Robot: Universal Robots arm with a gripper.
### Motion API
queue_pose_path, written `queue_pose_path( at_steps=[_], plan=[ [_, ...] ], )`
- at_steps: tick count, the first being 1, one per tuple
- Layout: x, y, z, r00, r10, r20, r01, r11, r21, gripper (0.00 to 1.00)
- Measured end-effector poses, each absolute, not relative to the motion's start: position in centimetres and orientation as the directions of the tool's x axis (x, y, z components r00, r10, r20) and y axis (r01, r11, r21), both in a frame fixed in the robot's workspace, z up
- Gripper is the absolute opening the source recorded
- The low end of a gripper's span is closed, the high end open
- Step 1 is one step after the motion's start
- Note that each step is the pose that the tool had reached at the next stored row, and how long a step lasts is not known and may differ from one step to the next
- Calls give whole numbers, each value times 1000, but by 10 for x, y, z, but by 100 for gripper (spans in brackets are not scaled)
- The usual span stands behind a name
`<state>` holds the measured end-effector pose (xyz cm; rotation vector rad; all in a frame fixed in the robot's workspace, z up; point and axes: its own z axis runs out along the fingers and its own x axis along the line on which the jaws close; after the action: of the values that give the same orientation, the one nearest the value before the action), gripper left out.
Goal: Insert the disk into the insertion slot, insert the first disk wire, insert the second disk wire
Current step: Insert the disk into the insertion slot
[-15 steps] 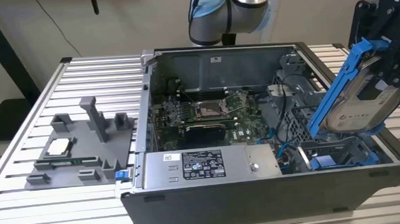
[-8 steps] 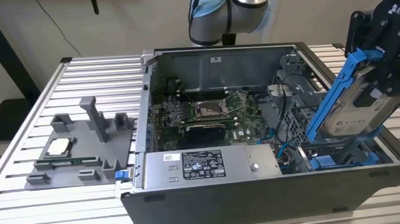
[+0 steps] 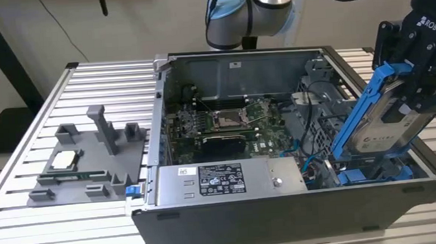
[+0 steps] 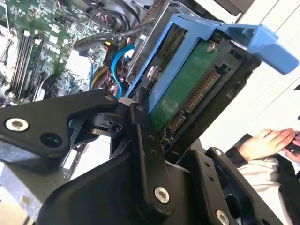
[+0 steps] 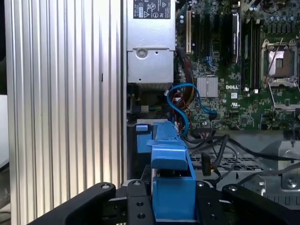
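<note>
My gripper (image 3: 416, 86) is shut on the disk (image 3: 388, 128), a silver drive with a pale label in a bright blue carrier (image 3: 358, 114). The disk hangs tilted above the open computer case's front corner at the exterior view's right. Its lower end sits just over the insertion slot (image 3: 372, 175), a grey bay with blue clips. In the second wrist view the disk's green circuit board (image 4: 187, 89) and connector face the camera between black fingers (image 4: 143, 140). The first wrist view shows the carrier's blue end (image 5: 171, 185) between the fingers (image 5: 136, 204). A blue wire (image 5: 182, 105) loops inside the case near the bay.
A grey labelled power-supply box (image 3: 221, 180) lies along the case front beside the bay. The motherboard (image 3: 226, 121) lies behind it, with a perforated cage (image 3: 328, 113) to its right. A grey fixture (image 3: 85, 159) stands on the slatted table. A person's hand (image 4: 265, 143) rests nearby.
</note>
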<state>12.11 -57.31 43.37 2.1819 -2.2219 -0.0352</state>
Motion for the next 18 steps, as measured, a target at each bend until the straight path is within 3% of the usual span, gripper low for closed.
queue_pose_path(
  at_steps=[18],
  plan=[
    [121,-573,416,-18,-1000,3,-999,18,34,33]
  ],
)
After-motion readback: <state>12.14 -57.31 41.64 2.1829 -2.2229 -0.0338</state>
